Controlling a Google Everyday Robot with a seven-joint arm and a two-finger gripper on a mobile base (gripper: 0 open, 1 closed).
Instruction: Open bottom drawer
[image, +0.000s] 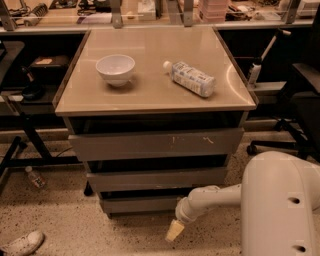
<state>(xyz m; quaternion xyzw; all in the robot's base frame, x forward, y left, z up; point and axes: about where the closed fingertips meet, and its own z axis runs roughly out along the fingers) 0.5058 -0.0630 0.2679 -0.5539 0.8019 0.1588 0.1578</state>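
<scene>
The bottom drawer is the lowest and narrowest of three plain grey handle-less drawers under a tan-topped cabinet. Its flat front is set back beneath the middle drawer and the widest top drawer, which has white scratch marks. My gripper hangs at the end of the white arm, just below the right half of the bottom drawer's front, near the floor. It touches nothing that I can see.
A white bowl and a plastic bottle lying on its side rest on the cabinet top. A chair base stands at the right, a stand's legs at the left. A small bottle and a shoe lie on the speckled floor.
</scene>
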